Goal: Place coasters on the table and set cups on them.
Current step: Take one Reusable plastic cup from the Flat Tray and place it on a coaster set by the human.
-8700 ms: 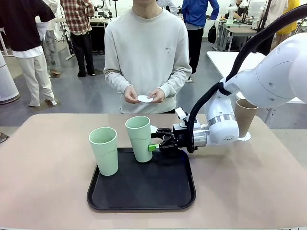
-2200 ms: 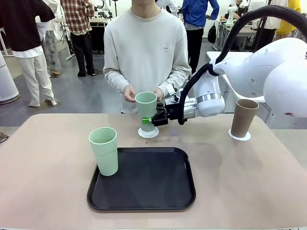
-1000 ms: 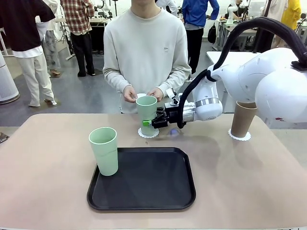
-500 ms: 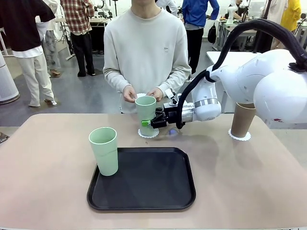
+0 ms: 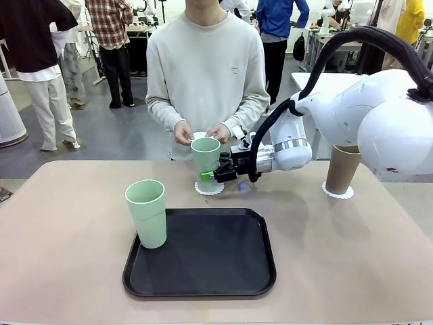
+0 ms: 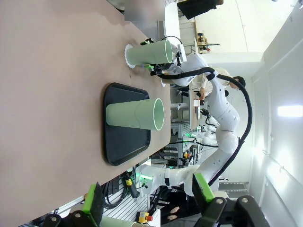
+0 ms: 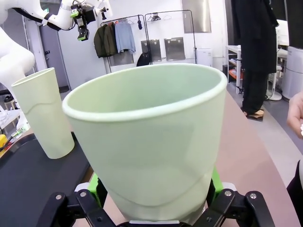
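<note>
A pale mint green matte tumbler [image 5: 206, 157] stands upright on a white lacy paper doily [image 5: 210, 190] at the far middle of the beige-pink table [image 5: 338, 257], between the right gripper's [image 5: 209, 173] green pads [image 5: 203, 175]. Whether they press it or stand clear cannot be told.

No writing, number or sign can be read anywhere. The person's pale grey knitted sweatshirt [image 5: 203, 74] bears a tiny dark mark on the chest, too small to make out.
</note>
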You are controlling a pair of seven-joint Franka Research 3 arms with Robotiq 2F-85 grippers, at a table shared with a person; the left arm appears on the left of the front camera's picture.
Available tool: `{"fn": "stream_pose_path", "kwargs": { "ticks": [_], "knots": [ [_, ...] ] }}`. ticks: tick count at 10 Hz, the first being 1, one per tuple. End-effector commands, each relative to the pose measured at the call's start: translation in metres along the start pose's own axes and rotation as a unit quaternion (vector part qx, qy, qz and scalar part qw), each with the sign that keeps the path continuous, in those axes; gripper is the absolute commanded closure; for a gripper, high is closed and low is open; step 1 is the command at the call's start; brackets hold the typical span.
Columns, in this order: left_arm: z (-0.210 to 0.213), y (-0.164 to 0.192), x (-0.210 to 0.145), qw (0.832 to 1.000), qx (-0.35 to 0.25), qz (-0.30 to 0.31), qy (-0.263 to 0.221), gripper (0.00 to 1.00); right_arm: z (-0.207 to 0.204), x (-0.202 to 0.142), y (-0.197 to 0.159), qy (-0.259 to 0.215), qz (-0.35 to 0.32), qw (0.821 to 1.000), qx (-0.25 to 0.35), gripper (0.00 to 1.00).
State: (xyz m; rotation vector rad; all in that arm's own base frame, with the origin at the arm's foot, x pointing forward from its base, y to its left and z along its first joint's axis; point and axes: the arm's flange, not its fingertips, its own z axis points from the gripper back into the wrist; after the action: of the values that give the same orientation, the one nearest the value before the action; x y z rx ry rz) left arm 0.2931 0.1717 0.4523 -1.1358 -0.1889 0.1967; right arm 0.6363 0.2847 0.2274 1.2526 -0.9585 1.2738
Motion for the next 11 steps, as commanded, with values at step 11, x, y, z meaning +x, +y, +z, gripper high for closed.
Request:
{"fn": "stream_pose_path", "kwargs": {
  "ticks": [11],
  "knots": [
    [0.001,-0.001,-0.001,1.000,-0.004,-0.003,-0.002,0.00,0.027,0.001,-0.004,0.034,-0.028,0.999,-0.010,0.00]
  ]
}}
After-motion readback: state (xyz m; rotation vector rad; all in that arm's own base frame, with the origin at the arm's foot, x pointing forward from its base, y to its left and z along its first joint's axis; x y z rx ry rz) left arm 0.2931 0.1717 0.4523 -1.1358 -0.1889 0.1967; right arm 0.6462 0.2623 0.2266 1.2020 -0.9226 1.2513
